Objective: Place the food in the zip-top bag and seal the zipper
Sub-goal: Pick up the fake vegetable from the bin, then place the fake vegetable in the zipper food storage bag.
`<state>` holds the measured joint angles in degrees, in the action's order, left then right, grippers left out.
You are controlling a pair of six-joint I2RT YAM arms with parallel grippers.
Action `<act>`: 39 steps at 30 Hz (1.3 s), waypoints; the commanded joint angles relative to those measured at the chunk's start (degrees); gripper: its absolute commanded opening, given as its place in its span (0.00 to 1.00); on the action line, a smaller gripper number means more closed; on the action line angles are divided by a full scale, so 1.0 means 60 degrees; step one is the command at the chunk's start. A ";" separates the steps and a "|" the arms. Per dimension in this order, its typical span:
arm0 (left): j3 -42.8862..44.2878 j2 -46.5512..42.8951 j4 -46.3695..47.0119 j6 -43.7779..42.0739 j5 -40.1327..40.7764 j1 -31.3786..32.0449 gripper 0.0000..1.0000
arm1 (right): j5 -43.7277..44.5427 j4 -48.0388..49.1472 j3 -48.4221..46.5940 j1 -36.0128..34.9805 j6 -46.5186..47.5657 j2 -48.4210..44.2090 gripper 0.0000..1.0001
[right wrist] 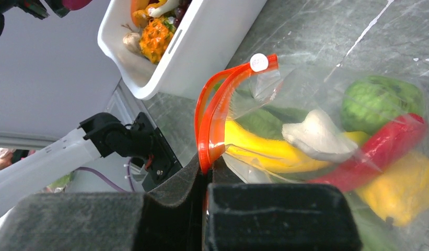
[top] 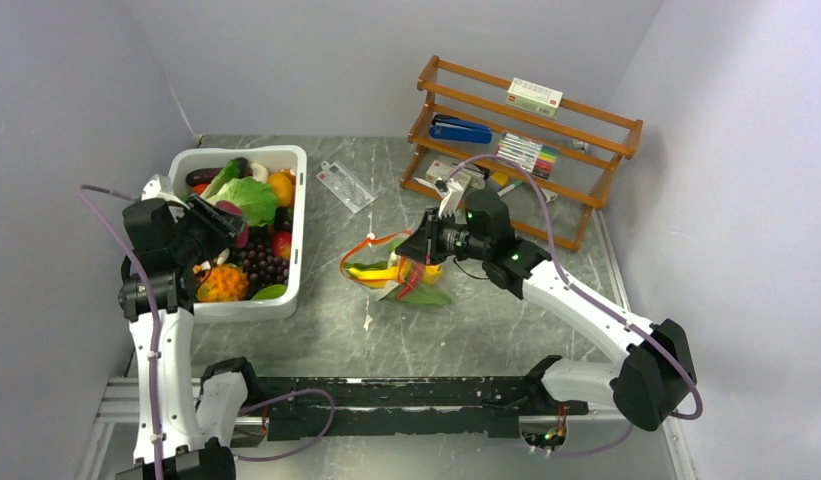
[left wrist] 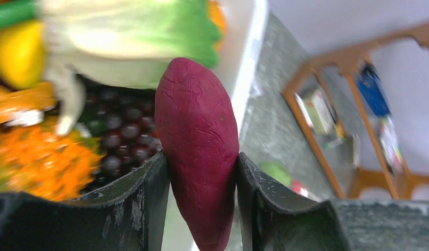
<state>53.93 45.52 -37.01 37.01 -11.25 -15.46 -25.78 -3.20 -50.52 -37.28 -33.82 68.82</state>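
Note:
The clear zip-top bag (top: 401,280) lies mid-table, its mouth propped open toward the left. Food shows through the bag's plastic (right wrist: 285,104): a yellow piece (right wrist: 264,149), a red pepper (right wrist: 379,149), a green round fruit (right wrist: 379,99) and a white piece (right wrist: 316,136). The red-orange zipper (right wrist: 215,112) curves up in a loop with its white slider (right wrist: 259,62) at the far end. My right gripper (right wrist: 206,168) is shut on the zipper's near end (top: 418,250). My left gripper (left wrist: 201,159) is shut on a purple sweet potato (left wrist: 196,130), held above the bin (top: 233,215).
A white bin (top: 298,215) at the left holds more toy food: grapes, a lettuce, orange and yellow pieces. A small clear packet (top: 346,186) lies behind the bag. A wooden rack (top: 531,140) with stationery stands at the back right.

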 commanded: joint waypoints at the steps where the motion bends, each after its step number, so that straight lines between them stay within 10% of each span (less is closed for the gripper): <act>1: -0.0389 -0.0231 0.1680 -0.0657 -0.3702 0.0293 0.16 | 0.0060 0.0483 -0.0303 0.0040 -0.0207 0.0118 0.00; 12: -0.1590 -0.0152 0.4727 0.0424 -0.6944 0.1839 0.18 | 0.0075 0.0507 -0.0680 0.0044 -0.0409 0.0368 0.00; 25: -0.2650 0.1295 0.6221 0.0508 -0.7172 0.5367 0.19 | 0.0054 0.0561 -0.1079 0.0036 -0.0494 0.0692 0.00; 39: -0.2351 0.2954 0.6331 0.0011 -0.6890 0.6435 0.23 | -0.1154 0.0945 -0.0868 -0.0018 -0.0310 0.0678 0.00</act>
<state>37.23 61.21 -1.30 39.40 -52.31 22.20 -28.23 -2.04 -54.76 -37.23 -36.18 73.08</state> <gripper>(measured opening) 0.436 0.006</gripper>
